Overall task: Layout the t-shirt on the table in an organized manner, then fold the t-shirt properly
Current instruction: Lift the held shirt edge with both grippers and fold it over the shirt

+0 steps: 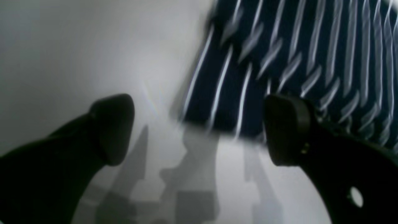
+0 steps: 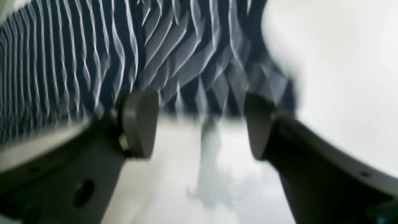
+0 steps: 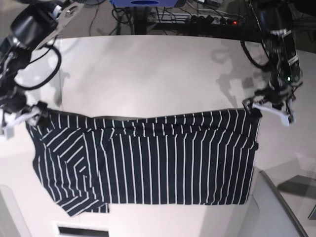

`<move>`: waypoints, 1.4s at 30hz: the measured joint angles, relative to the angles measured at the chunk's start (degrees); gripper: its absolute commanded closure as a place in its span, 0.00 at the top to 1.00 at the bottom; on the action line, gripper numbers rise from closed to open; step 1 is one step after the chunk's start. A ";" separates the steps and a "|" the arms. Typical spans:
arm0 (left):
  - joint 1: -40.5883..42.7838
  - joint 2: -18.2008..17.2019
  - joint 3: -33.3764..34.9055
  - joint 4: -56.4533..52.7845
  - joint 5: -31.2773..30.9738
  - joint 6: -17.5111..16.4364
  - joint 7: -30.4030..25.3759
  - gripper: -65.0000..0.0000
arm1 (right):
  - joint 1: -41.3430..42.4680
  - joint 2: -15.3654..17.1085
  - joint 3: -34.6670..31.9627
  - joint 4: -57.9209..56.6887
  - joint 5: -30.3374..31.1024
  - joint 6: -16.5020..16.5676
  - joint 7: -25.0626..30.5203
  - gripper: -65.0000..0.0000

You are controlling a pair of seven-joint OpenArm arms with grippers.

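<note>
The navy t-shirt with thin white stripes lies spread wide and flat on the white table, with one sleeve folded over at its lower left. My left gripper is at the shirt's upper right corner. In the left wrist view it is open, with the shirt's edge just ahead of its fingertips. My right gripper is at the shirt's upper left corner. In the right wrist view it is open, with the striped fabric just beyond the fingertips. Both wrist views are blurred.
Cables and a power strip run behind the table's far edge. A grey panel stands at the lower right, past the shirt. A white slotted part sits at the bottom edge. Bare tabletop lies beyond the shirt.
</note>
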 measured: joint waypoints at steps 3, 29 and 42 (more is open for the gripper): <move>3.48 -0.13 0.44 3.80 -0.81 -0.46 -1.55 0.92 | -1.11 -1.97 4.92 0.17 0.48 -1.16 1.27 0.62; 9.25 2.82 -0.33 2.45 -1.03 -0.76 -1.36 0.92 | 9.38 6.01 16.57 -35.10 1.75 -3.30 16.46 0.54; -0.61 2.19 -0.50 -9.05 -9.14 -0.46 -3.13 0.92 | 8.83 5.73 16.02 -35.45 0.48 -3.96 15.43 0.01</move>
